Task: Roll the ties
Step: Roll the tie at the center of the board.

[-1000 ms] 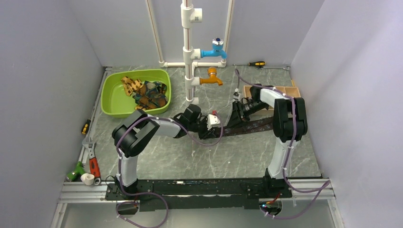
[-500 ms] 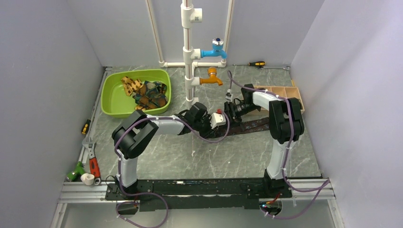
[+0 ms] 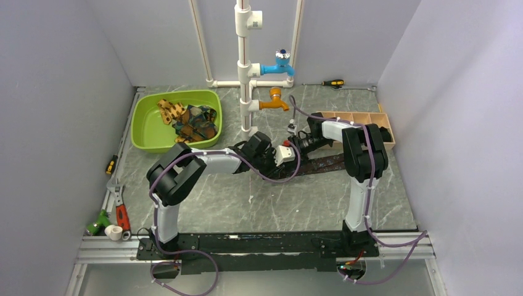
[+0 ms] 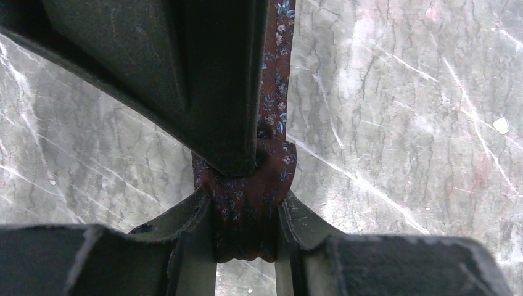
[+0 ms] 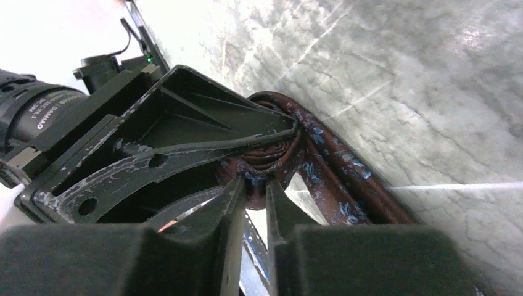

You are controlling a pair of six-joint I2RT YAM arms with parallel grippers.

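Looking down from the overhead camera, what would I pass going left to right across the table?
Red-handled tool → green basin holding loose ties → white pipe stand with taps → dark tie lying on the table → wooden box.

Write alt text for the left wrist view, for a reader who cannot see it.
The left gripper pinches the rolled end of a dark brown patterned tie, whose flat length runs away over the grey marble table.
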